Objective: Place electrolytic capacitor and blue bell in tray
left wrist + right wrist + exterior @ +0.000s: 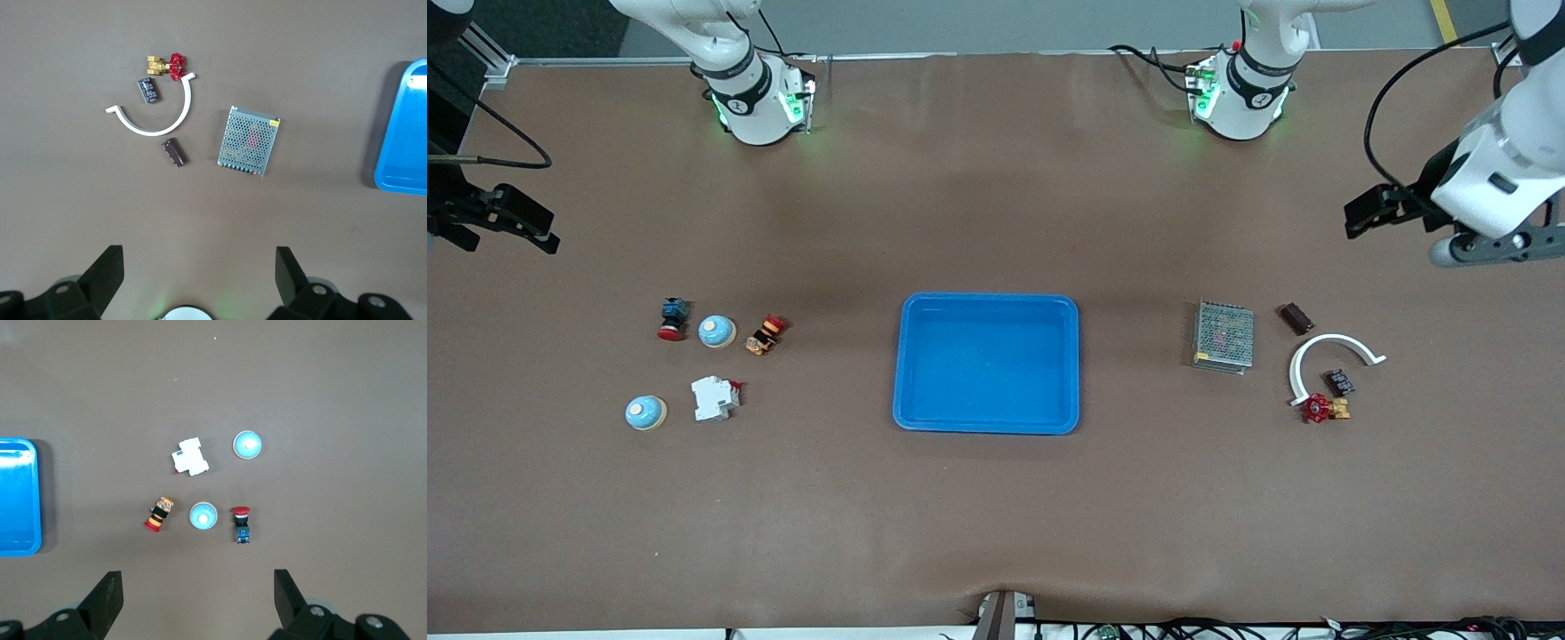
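Observation:
The bright blue tray (925, 364) lies empty at mid-table; its edge also shows in the left wrist view (400, 133) and the right wrist view (17, 497). Two blue bells (717, 331) (645, 412) sit toward the right arm's end (203, 517) (247, 445). Two small dark cylinders like electrolytic capacitors lie toward the left arm's end: a dark brown one (1296, 317) (175, 153) and a black one (1339, 383) (149, 90) inside a white arc. My left gripper (1369, 213) (197, 257) and right gripper (511, 233) (197, 577) hang open and empty, high over bare table.
A grey mesh box (1224, 336), a white arc (1329, 356) and a red-handled brass valve (1323, 409) lie by the capacitors. A red-capped blue push button (673, 318), an orange-black switch (765, 334) and a white breaker (714, 397) lie by the bells.

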`<state>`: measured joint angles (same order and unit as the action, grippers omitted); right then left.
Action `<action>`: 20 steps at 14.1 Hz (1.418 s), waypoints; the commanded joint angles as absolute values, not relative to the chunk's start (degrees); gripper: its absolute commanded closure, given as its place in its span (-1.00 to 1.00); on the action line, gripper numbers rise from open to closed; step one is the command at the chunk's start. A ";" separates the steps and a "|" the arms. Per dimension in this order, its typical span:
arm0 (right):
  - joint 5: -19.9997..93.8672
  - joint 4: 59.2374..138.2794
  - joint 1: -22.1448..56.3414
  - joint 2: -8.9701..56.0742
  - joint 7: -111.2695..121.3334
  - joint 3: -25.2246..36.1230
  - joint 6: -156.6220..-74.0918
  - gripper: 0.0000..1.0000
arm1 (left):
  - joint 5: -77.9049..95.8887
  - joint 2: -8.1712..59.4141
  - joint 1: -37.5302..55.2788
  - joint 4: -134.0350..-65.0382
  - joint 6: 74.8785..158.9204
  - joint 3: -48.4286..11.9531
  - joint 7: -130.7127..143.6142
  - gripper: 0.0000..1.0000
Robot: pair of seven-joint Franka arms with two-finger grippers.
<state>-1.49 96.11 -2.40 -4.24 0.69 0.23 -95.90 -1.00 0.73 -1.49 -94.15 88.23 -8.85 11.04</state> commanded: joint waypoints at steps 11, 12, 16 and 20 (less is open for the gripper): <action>-1.67 94.31 -2.19 4.91 28.87 0.00 -100.27 -1.00 | -1.14 4.30 -9.05 -115.66 114.95 -9.05 20.01 -1.00; -1.84 94.31 -2.55 6.75 33.27 0.09 -102.11 -1.00 | -1.14 5.35 -9.14 -115.75 115.83 -9.05 21.95 -1.00; -1.32 94.39 -4.83 12.29 43.14 0.09 -106.34 -1.00 | -1.58 9.40 -11.15 -115.75 119.08 -8.96 23.64 -0.86; -1.32 94.48 -6.41 17.21 51.22 0.18 -110.47 -1.00 | -1.93 13.96 -13.01 -115.75 124.87 -8.96 21.01 -0.80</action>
<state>-1.49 95.56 -4.90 14.97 46.83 0.74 -109.49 -1.02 12.11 -12.21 -115.72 121.87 -8.55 21.56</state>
